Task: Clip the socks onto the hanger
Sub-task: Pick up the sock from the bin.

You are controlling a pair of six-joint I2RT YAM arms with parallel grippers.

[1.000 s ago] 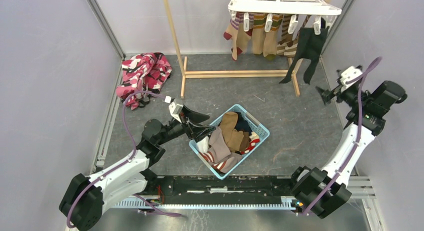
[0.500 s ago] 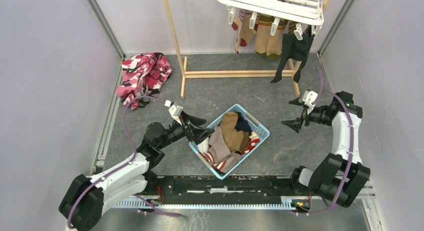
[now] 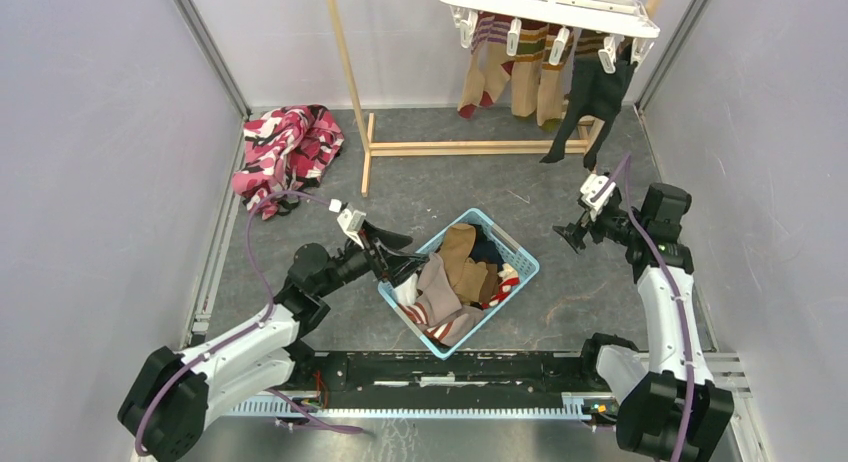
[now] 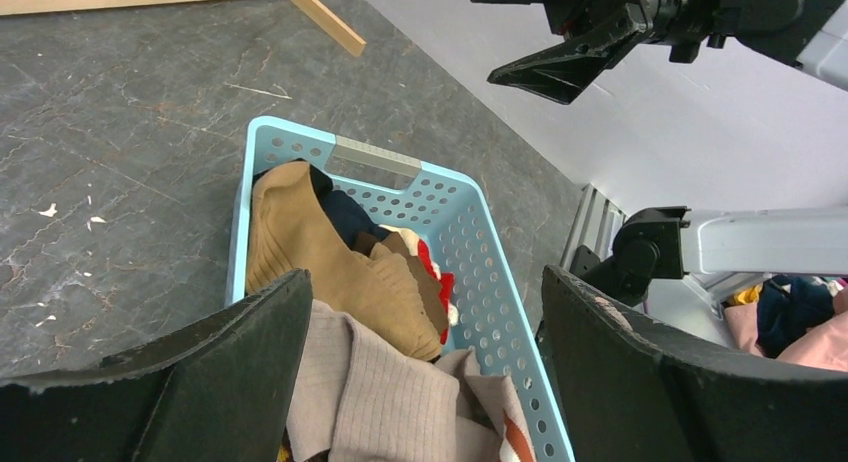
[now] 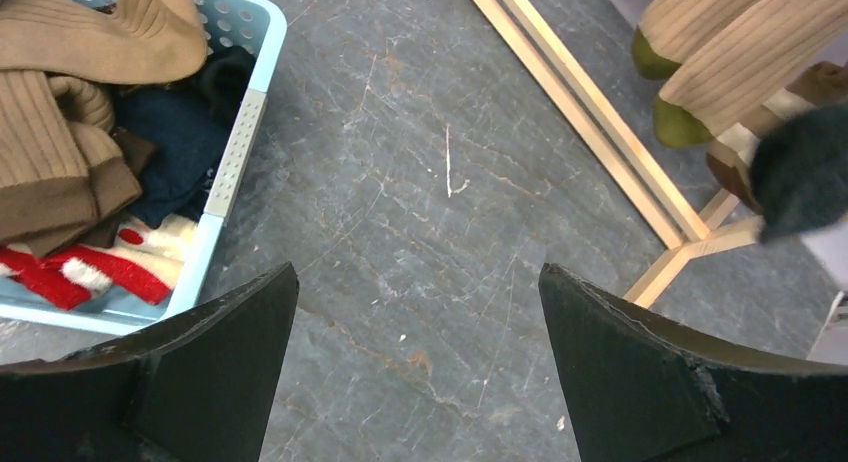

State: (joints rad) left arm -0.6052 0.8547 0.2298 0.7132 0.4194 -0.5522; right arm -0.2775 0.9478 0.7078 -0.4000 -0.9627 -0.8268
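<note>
Top external: the hanger [image 3: 548,2] hangs well beyond the basket [image 3: 512,238]. Several socks [image 3: 510,72] are clipped under it, with a black sock [image 3: 590,97] at its right end. More socks fill the basket. At the basket's left edge the left gripper [image 3: 408,260] has its fingers spread and holds nothing. To the right of the basket the right gripper [image 3: 572,237] is also spread and empty.

Left wrist: the parted fingers straddle tan and beige socks inside the basket.

Right wrist: the wide-apart fingers are over the floor [image 5: 420,182] between the basket and the wooden stand [image 5: 590,112].
</note>
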